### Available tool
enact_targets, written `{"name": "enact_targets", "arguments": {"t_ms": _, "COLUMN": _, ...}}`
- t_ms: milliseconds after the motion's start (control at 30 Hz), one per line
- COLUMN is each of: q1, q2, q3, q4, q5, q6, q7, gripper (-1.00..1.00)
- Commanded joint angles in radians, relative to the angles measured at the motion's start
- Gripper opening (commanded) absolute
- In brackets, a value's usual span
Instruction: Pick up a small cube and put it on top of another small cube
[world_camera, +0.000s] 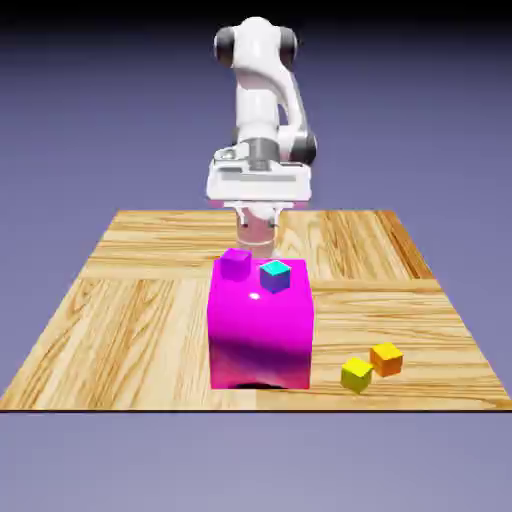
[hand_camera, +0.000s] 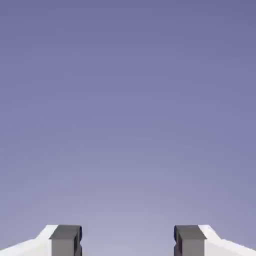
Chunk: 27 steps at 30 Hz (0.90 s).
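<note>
Standing on the wood-grain table (world_camera: 150, 340), the large magenta block (world_camera: 260, 340) carries a purple cube (world_camera: 236, 264) and a cyan-topped cube (world_camera: 275, 276). Yellow (world_camera: 356, 375) and orange cubes (world_camera: 386, 359) sit toward the exterior view's right. Gripper (hand_camera: 128, 240) fingers are spread.

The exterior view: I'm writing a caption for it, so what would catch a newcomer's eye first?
Probably the big glossy magenta block near the middle of the table, with a purple cube and a cyan-topped cube on it. Next, likely the white arm behind it, then the yellow cube and orange cube toward the right.
</note>
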Motion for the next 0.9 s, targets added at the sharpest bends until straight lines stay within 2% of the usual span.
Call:
{"name": "enact_targets", "arguments": {"t_ms": 0, "q1": 0.013, "q2": 0.036, "q3": 0.004, "q4": 0.019, "q5": -0.002, "q6": -0.013, "q7": -0.013, "gripper": 0.0}}
{"name": "enact_targets", "arguments": {"t_ms": 733, "q1": 0.297, "q2": 0.834, "q3": 0.093, "q4": 0.427, "q5": -0.047, "q6": -0.31, "q7": -0.298, "gripper": 0.0}}
{"name": "enact_targets", "arguments": {"t_ms": 867, "q1": 0.316, "q2": 0.929, "q3": 0.083, "q4": 0.456, "q5": -0.059, "q6": -0.263, "q7": -0.298, "gripper": 0.0}}
